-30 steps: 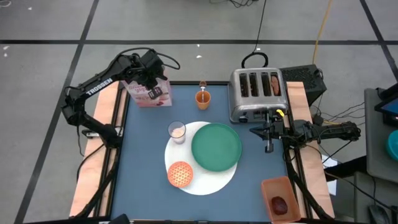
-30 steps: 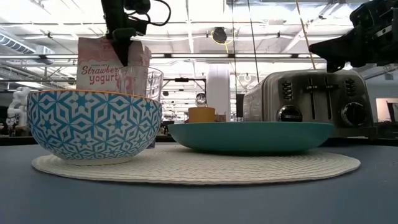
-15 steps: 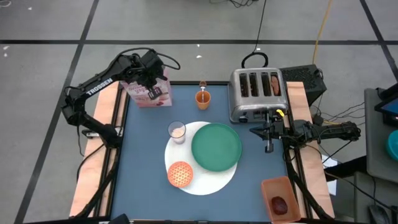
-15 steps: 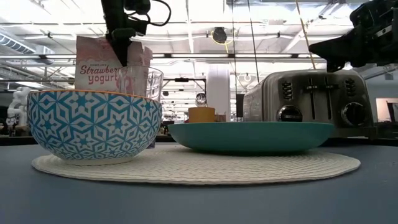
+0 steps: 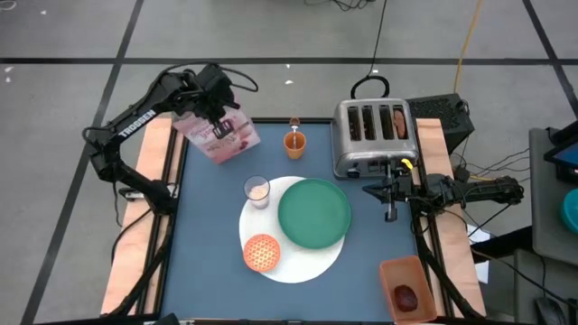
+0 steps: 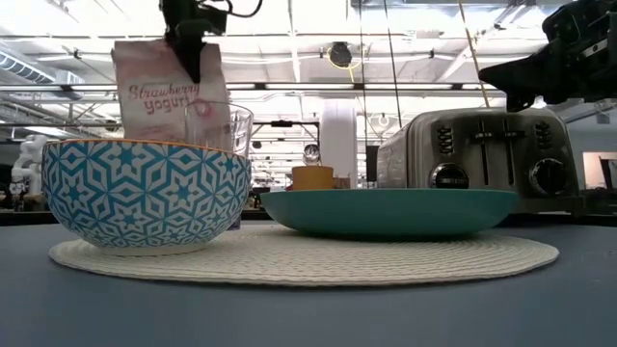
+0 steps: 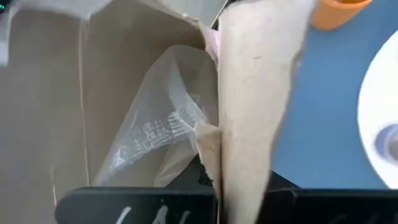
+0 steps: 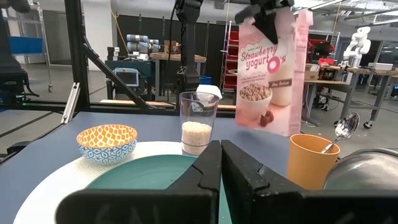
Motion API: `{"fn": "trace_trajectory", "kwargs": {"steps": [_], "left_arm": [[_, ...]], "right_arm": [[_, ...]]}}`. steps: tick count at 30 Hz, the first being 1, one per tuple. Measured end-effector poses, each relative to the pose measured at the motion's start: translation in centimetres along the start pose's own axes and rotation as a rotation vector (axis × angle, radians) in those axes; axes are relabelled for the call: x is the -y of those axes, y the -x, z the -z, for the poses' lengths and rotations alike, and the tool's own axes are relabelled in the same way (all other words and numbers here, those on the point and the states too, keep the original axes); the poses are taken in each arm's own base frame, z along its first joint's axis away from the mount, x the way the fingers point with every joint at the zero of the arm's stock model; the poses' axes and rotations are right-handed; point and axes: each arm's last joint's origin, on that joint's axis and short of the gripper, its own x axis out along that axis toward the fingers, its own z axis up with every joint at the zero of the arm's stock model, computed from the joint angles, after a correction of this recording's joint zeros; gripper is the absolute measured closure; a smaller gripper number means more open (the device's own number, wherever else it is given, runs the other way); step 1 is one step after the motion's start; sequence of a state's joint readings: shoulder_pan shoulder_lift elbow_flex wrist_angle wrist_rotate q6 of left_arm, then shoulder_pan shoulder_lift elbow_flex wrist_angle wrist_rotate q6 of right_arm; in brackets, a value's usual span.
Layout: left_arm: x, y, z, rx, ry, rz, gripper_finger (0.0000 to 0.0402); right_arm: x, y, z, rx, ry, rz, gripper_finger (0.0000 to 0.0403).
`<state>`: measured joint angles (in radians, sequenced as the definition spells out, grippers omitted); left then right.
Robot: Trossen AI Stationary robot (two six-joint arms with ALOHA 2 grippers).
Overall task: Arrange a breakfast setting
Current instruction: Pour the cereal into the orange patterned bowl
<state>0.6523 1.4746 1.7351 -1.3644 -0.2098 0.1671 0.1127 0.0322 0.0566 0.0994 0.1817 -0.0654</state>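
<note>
My left gripper [image 5: 215, 106] is shut on the top of the pink cereal box [image 5: 222, 137], at the table's far left; the box also shows in the low view [image 6: 169, 92] and the right wrist view [image 8: 270, 74]. On the round white mat [image 5: 293, 264] stand the green plate [image 5: 313, 213], the small orange bowl [image 5: 261, 252] and the glass [image 5: 257, 190]. The orange cup [image 5: 294, 142] holds the spoon [image 5: 294, 122]. My right gripper [image 5: 368, 190] waits shut beside the toaster [image 5: 373, 135]. My left gripper pinches one upright wall of the box at its open top edge [image 7: 219, 163], with one finger inside the box beside the clear inner bag [image 7: 161, 124] and one outside. The fingers slant down from above. The box hangs below them, tilted and clear of the table.
A bagel [image 5: 398, 122] sits in a toaster slot at the far right. Dark red food [image 5: 406, 296] lies in an orange container at the near right corner. Bare blue table [image 5: 203, 235] lies between the box and the mat.
My left gripper has risen with the cereal box. The box, which stood upright on the table, now hangs lifted and tilted, its bottom swung toward the cup.
</note>
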Motion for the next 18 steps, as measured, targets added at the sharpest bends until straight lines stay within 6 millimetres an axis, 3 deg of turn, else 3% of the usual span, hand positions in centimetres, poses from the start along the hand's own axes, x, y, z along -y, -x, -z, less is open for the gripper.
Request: {"fn": "trace_trajectory", "kwargs": {"steps": [11,15,18], "left_arm": [[-0.9,5.3,-0.7,0.167,0.019,-0.017,0.0401],[-1.0,7.4,-0.8,0.236,0.029,-0.019,0.0401],[-1.0,8.8,-0.8,0.288,0.035,-0.016,0.0401]], "right_arm": [[0.0,0.0,0.0,0.0,-0.001,0.0,0.0392],[0.0,0.0,0.0,0.002,-0.002,-0.001,0.0369],[-0.3,0.0,0.0,0.0,-0.03,-0.102,0.0344]]}}
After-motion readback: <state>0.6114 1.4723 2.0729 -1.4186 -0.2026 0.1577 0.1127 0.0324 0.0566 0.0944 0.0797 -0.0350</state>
